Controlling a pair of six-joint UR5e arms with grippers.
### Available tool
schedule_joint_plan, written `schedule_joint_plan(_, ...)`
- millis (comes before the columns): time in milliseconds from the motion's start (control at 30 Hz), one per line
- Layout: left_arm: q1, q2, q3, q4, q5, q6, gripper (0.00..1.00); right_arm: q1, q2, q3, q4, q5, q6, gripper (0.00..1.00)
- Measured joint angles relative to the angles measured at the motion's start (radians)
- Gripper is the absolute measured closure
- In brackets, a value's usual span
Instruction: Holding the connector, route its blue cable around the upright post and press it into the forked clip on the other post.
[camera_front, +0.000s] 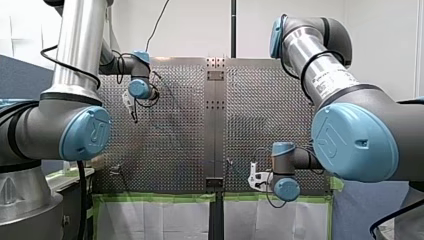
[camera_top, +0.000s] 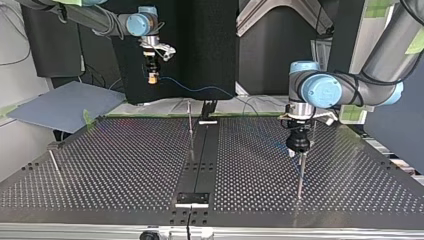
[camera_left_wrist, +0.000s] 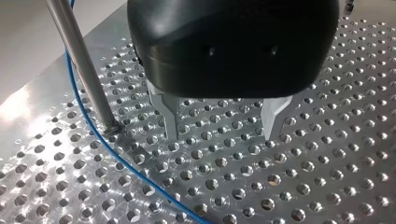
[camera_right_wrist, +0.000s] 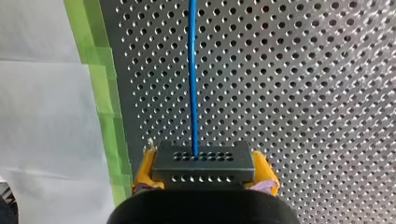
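My right gripper (camera_right_wrist: 204, 179) has its yellow pads shut on a black connector (camera_right_wrist: 203, 163). The blue cable (camera_right_wrist: 192, 79) leaves the connector and runs straight ahead over the perforated table. In the top view this gripper (camera_top: 152, 76) hangs high at the back left, and the cable (camera_top: 200, 90) sags away from it towards the right. My left gripper (camera_left_wrist: 220, 134) stands open just above the table with nothing between its metal fingers. Beside it rises a metal post (camera_left_wrist: 84, 70), with the cable (camera_left_wrist: 122, 164) curving past its base. In the top view my left gripper (camera_top: 298, 146) hovers over that post (camera_top: 300, 172).
A second thin post (camera_top: 190, 127) stands near the table's middle strip (camera_top: 200, 165), and a third (camera_top: 55, 165) leans at the top view's left. Green tape (camera_right_wrist: 105, 93) and white sheeting edge the table beside my right gripper. A grey board (camera_top: 65, 105) lies beyond the back left corner.
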Motion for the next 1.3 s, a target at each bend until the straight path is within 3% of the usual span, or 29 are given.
schedule_joint_plan(400,-0.001,0.01,-0.002,-0.072,0.0,-0.076,0.09,-0.003,0.0,0.0,-0.003,-0.007,0.016,1.0)
schedule_joint_plan(733,0.017,0.083,-0.079,-0.148,-0.047,-0.147,0.09,-0.004,0.0,0.0,-0.003,-0.013,0.036,1.0)
schedule_joint_plan(1067,0.022,0.171,-0.16,-0.221,-0.106,-0.092,0.09,-0.004,0.0,-0.003,-0.003,-0.013,0.052,1.0)
schedule_joint_plan(1300,0.023,0.235,-0.12,-0.285,-0.152,-0.029,0.06,-0.004,0.0,-0.006,0.009,-0.013,0.055,1.0)
